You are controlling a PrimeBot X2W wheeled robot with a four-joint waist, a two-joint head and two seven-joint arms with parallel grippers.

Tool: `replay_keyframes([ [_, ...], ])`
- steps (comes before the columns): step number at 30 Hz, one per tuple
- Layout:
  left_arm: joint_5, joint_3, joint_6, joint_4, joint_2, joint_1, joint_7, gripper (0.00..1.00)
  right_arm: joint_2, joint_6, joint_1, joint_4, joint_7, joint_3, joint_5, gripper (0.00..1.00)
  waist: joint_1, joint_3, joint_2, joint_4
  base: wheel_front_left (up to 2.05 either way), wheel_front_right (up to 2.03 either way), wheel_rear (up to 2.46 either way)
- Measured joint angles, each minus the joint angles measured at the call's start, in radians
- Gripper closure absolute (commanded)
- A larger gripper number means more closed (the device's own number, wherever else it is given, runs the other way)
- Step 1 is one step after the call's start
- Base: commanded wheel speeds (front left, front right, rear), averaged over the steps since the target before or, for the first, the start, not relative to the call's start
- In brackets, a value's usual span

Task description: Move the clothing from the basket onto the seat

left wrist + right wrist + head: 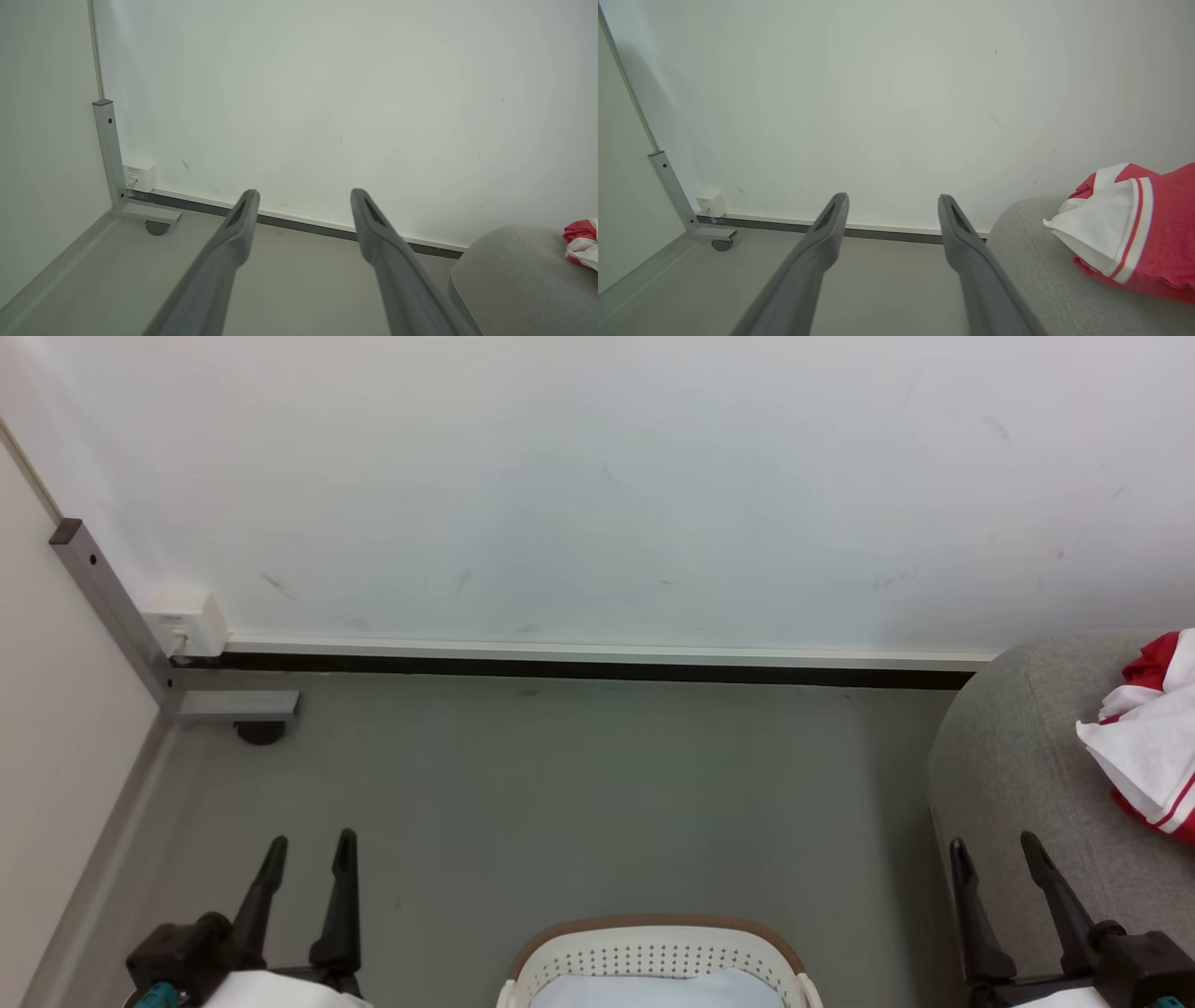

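The left gripper and right gripper hang wide open, holding nothing. The clothing lies bunched on the seat, well apart from the basket; a passing right arm could drag it floorward

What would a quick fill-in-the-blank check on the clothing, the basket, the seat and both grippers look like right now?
1. The red-and-white ____ lies on the grey seat.
2. The left gripper and the right gripper both stand ____, holding nothing.
3. The seat stands to the robot's ____ of the basket.
Missing words: clothing; open; right.
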Motion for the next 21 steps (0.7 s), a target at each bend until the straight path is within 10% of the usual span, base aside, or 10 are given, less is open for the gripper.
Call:
replay_keyframes([
  [21, 0.023, -0.041, -0.002, 0.013, 0.024, -0.002, 0.000, 0.00, 0.004, 0.000, 0.000, -0.021, 0.000, 0.002, 0.009, 0.00, 0.0000, 0.000, 0.0000, -0.015, 0.00, 0.00, 0.00],
])
